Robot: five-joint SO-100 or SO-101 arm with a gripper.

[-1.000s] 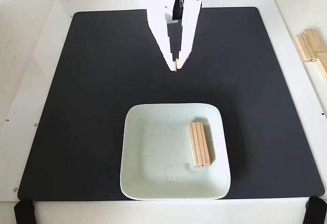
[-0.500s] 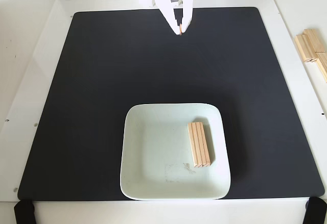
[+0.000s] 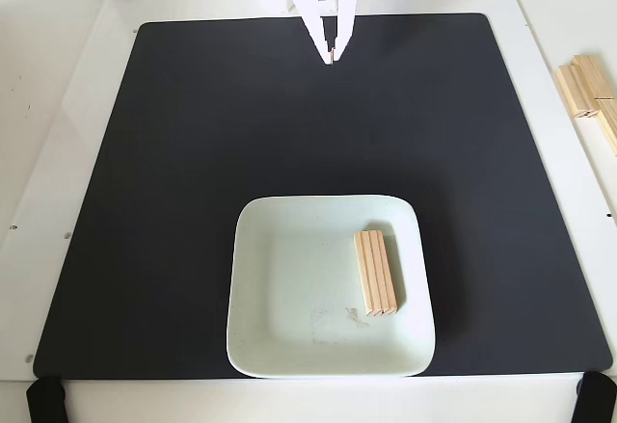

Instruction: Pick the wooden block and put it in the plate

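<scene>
In the fixed view the wooden block point(image 3: 376, 273) lies flat inside the plate point(image 3: 280, 288), right of centre, long axis running near-to-far, well apart from the gripper point(image 3: 332, 58) at the far edge, fingers together and empty.

arm: top of fixed view | tool point(image 3: 333, 57): pointing down, fingertips together, empty

In the fixed view my claw point(image 3: 332, 57) hangs at the top edge of the black mat point(image 3: 193, 172), its tips together with nothing between them; the wooden block point(image 3: 376, 273) lies flat inside the plate point(image 3: 289, 346), toward its right side; pale loose sticks point(image 3: 588, 91) rest on the white surface point(image 3: 58, 134) at far right.
</scene>
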